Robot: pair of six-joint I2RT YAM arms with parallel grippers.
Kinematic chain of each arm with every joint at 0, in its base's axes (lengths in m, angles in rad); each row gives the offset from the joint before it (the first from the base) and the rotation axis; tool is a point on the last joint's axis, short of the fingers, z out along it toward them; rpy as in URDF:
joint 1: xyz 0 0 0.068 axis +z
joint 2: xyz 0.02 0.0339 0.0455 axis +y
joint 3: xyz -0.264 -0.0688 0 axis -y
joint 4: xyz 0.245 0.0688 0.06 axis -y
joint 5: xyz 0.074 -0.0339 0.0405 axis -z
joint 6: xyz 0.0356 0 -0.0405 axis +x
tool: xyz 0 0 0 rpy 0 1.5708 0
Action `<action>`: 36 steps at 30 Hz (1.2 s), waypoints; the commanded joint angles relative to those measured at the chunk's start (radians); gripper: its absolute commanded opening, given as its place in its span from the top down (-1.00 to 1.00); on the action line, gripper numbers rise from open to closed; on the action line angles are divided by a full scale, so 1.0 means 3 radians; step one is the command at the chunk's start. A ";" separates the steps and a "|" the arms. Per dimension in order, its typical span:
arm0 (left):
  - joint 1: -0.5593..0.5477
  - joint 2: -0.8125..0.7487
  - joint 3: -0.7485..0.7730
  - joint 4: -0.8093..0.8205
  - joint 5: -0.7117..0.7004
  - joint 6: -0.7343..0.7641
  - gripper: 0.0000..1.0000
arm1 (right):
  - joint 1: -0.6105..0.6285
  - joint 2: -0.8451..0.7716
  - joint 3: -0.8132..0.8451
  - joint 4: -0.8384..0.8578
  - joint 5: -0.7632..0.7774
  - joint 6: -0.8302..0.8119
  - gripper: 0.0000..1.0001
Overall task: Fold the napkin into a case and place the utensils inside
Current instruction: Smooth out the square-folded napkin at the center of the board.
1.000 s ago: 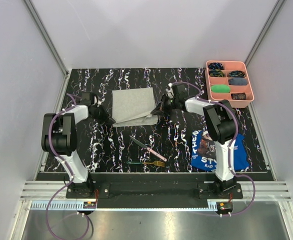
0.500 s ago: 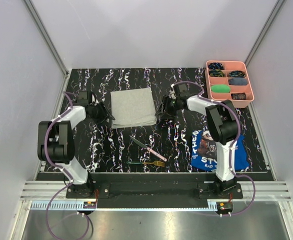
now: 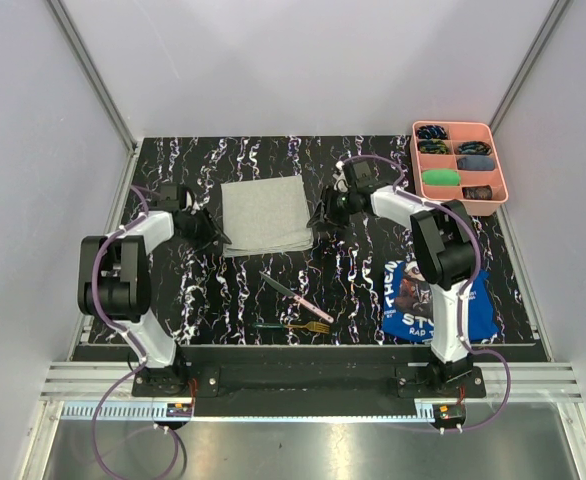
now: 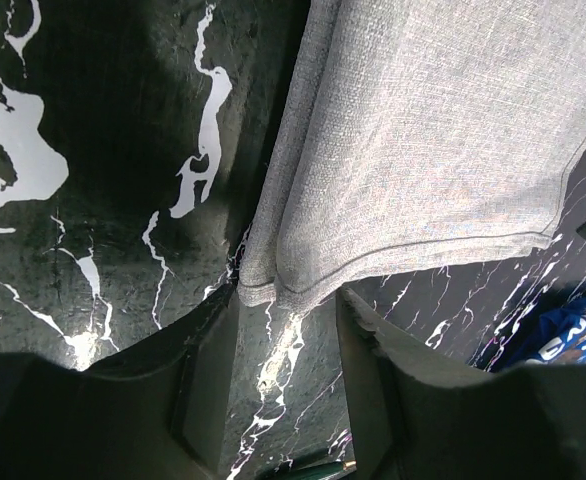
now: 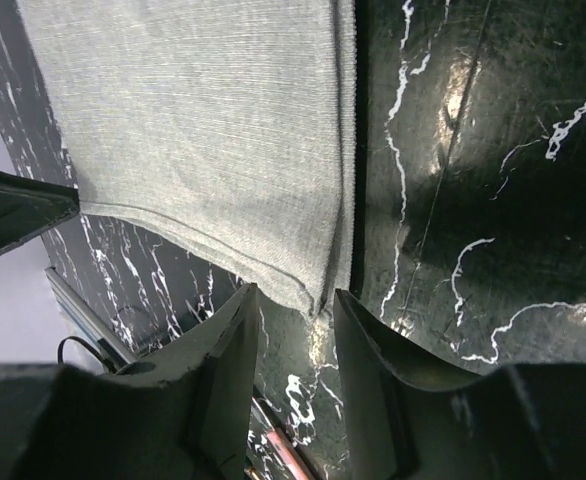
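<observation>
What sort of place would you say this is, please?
Probably a robotics lab test cell: plain white walls enclose a black marbled table, with a left arm and a right arm bolted to a rail at its near edge.

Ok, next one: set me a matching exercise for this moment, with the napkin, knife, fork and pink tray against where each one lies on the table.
Things:
1. napkin
2. knife
3. fork
4. pink tray

Places:
A. far right corner of the table
B. closest to the near edge, lying roughly along it
C. folded over, flat, in the middle of the far half
D. slanting, dark blade to the far left, pink handle to the near right

Pairs: 1-C, 2-D, 3-B, 4-A
</observation>
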 commanded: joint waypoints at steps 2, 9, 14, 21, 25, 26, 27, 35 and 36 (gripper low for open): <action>-0.0023 0.0079 0.0246 0.0043 0.0040 0.0083 0.07 | 0.0046 0.0127 0.0177 -0.0035 -0.0084 -0.0028 0.12; -0.0023 0.0228 0.0251 0.0038 0.0009 0.0108 0.22 | 0.0061 0.0163 0.0213 -0.0051 -0.0094 -0.0013 0.20; -0.0023 0.0223 0.0190 0.0053 -0.0017 0.0123 0.34 | 0.0097 0.0199 0.0218 -0.0056 -0.0114 -0.0013 0.35; -0.0018 0.0187 0.0108 0.0094 -0.0006 0.0129 0.38 | 0.0148 0.0219 0.0213 -0.0056 -0.0104 -0.0002 0.35; -0.0023 0.0177 0.0088 0.0104 -0.0006 0.0129 0.42 | 0.0148 0.0204 0.0208 -0.0071 -0.0053 -0.0023 0.34; -0.0018 0.0177 0.0088 0.0099 -0.0006 0.0129 0.43 | 0.0148 0.0194 0.0203 -0.0081 -0.0033 -0.0023 0.32; -0.0023 0.0166 0.0082 0.0109 -0.0011 0.0134 0.45 | 0.0148 0.0188 0.0193 -0.0096 0.0003 -0.0038 0.26; -0.0023 0.0166 0.0031 0.0115 -0.0006 0.0129 0.57 | 0.0164 0.0214 0.0183 -0.0102 -0.0064 -0.0028 0.55; -0.0084 0.0161 0.0026 0.0115 -0.0006 0.0134 0.60 | 0.0164 0.0209 0.0172 -0.0097 -0.0063 -0.0028 0.54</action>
